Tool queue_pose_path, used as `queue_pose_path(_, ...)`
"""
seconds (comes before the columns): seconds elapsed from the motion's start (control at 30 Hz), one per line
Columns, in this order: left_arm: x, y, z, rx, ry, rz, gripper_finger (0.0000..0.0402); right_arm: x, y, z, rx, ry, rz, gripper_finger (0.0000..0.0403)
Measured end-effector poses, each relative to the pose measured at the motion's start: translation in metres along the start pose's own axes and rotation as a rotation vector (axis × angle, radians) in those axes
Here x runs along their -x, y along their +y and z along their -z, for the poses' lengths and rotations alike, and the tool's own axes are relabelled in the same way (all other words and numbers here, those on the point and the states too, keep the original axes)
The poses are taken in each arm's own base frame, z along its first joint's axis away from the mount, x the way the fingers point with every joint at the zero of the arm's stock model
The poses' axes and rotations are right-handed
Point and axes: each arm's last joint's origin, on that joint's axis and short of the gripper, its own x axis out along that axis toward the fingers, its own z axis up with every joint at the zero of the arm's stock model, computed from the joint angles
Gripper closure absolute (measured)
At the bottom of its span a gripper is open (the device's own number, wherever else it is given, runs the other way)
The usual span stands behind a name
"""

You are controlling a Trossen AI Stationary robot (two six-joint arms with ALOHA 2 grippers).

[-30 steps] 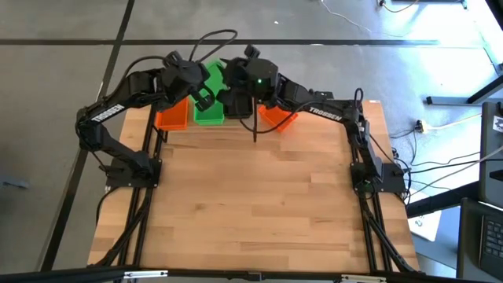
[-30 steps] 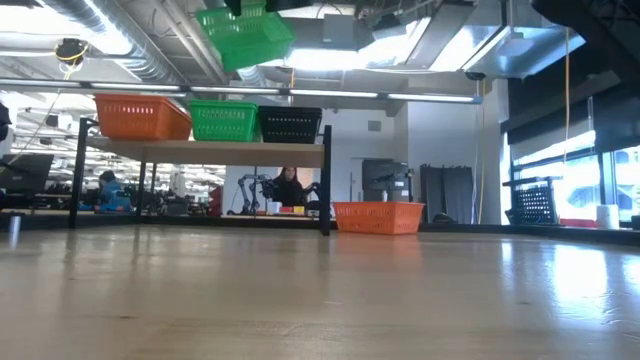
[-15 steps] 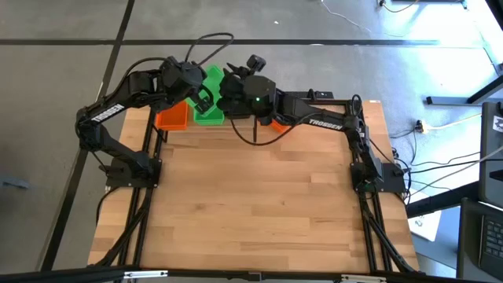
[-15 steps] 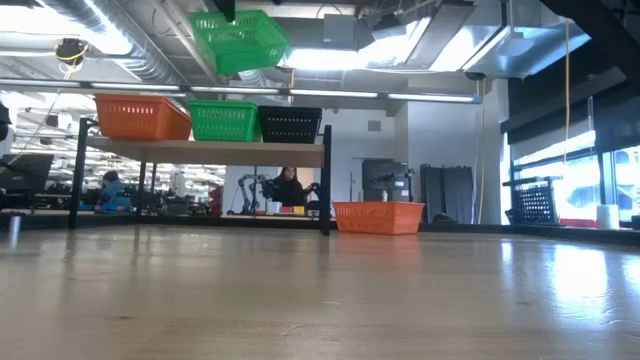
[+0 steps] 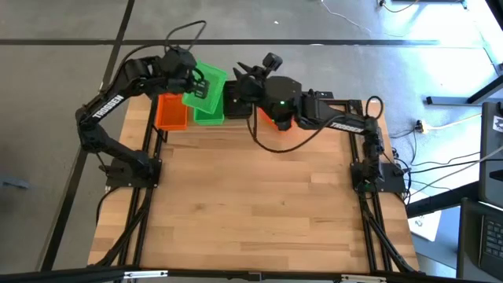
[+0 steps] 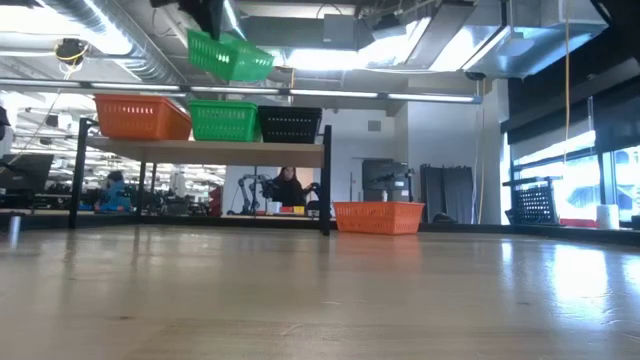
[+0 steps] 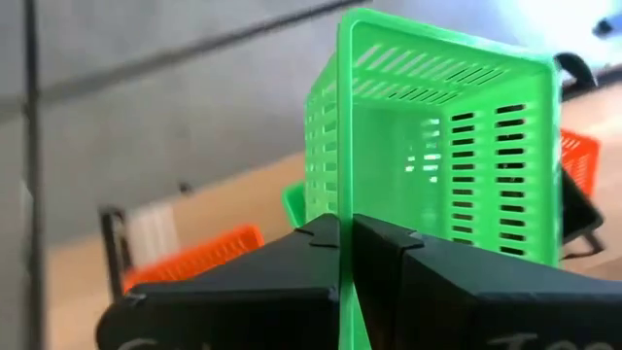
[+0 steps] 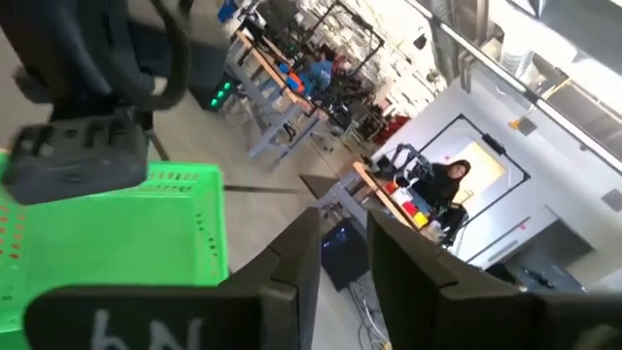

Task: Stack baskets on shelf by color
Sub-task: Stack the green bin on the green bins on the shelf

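Observation:
My left gripper (image 7: 345, 238) is shut on a bright green basket (image 5: 206, 85), which hangs high above the shelf (image 6: 200, 150) in the low view (image 6: 228, 55). On the shelf stand an orange basket (image 6: 142, 117), a green basket (image 6: 224, 121) and a black basket (image 6: 290, 124), side by side on their bases. Another orange basket (image 6: 377, 217) sits on the table right of the shelf. My right gripper (image 5: 242, 75) is open and holds nothing; it is raised above the black basket, with its fingers pointing past the table's far edge. My left gripper holds the green basket by the top edge of one wall (image 7: 342, 209), pinched with one finger (image 7: 389, 255) inside the basket and the other outside. The basket is lifted clear and tilted, over the shelf's green and orange baskets.
The shelf stands along the table's far edge on thin black uprights (image 6: 326, 180). The wide wooden tabletop (image 5: 251, 204) lies bare in front of it. A person (image 6: 288, 188) sits in the room beyond the table.
My left gripper has carried the green basket toward the table's left and far edge and a little down, and the basket has turned closer to level. My right gripper has risen from the black basket, drawn back toward the right and tipped upward.

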Motion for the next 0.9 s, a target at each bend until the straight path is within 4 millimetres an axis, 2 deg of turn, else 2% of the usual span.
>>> queue_pose_path(0.13,-0.006,0.010,-0.001,0.175,0.087,0.028,0.0401,0.017,-0.008,-0.009,0.020,-0.034,-0.010,0.0312)
queue_pose_path(0.3,-0.012,0.014,-0.001,0.280,0.159,0.033,0.0401,0.033,-0.013,-0.016,0.031,-0.052,-0.012,0.0312)
queue_pose_path(0.53,-0.046,-0.004,-0.001,0.258,0.254,0.006,0.0402,0.046,-0.022,-0.021,0.080,-0.050,0.012,0.0312)
queue_pose_path(0.9,-0.074,-0.004,0.000,0.260,0.333,-0.077,0.0401,0.050,-0.030,-0.022,0.127,-0.056,0.017,0.0312)
